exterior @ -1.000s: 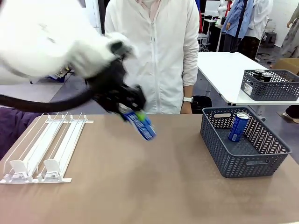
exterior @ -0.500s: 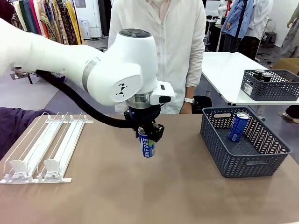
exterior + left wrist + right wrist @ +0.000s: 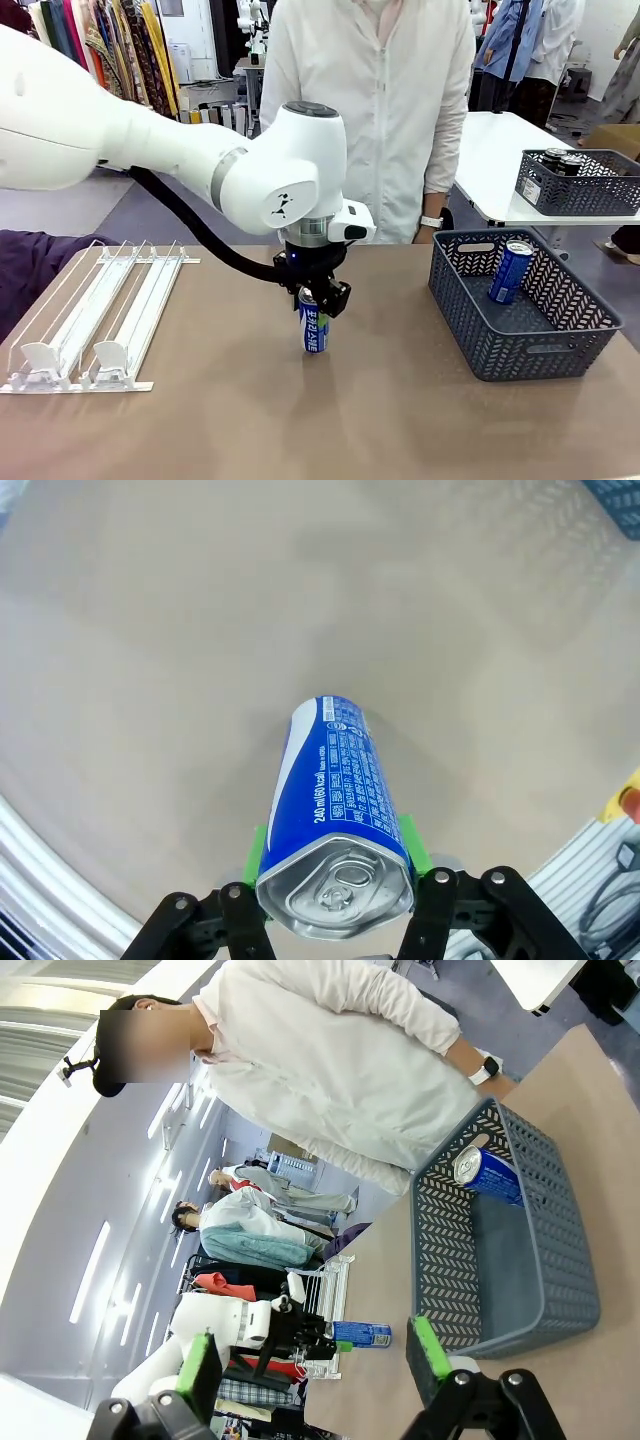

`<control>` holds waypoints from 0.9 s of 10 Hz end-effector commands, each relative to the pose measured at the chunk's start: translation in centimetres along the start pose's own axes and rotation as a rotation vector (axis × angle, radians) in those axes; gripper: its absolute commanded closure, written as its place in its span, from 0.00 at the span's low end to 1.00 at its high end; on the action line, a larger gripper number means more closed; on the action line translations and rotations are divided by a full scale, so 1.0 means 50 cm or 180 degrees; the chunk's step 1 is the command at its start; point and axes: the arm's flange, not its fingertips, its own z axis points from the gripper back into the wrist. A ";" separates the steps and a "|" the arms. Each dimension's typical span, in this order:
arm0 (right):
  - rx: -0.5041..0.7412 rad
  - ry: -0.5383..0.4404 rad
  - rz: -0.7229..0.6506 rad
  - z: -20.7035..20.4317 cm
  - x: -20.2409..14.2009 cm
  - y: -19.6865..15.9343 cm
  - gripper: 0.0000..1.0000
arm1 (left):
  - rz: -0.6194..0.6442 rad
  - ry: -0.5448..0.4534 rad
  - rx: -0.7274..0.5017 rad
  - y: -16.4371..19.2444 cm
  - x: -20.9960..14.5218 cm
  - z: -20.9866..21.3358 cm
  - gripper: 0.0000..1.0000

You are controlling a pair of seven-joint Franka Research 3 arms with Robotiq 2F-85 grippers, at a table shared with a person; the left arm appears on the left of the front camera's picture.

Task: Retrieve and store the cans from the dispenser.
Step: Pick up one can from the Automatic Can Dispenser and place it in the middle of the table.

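A white table [image 3: 480, 150] is standing behind the brown table [image 3: 380, 420]. Clothing racks [image 3: 100, 50] are lining the far left (grey floor).

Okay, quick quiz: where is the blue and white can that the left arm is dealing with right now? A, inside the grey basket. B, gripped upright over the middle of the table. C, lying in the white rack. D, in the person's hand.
B: the left gripper has its jaws shut on the top of the blue and white can, upright at mid-table.

Brown table [image 3: 400, 420], dispenser [image 3: 95, 320], grey basket [image 3: 525, 305]
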 end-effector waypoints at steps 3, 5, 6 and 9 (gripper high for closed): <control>0.0087 -0.0062 0.0015 -0.003 0.004 0.005 0.00 | 0.0008 0.0086 -0.0145 0.006 0.010 0.019 0.98; 0.0087 -0.0062 0.0015 -0.003 0.004 0.005 0.00 | 0.0037 0.0053 -0.0174 0.011 0.010 0.025 0.00; 0.0087 -0.0062 0.0015 -0.003 0.004 0.005 0.00 | 0.0060 0.0050 -0.0176 0.012 0.009 0.026 0.00; 0.0087 -0.0062 0.0015 -0.003 0.004 0.005 0.00 | 0.0290 -0.0185 -0.0187 0.029 -0.026 0.074 0.00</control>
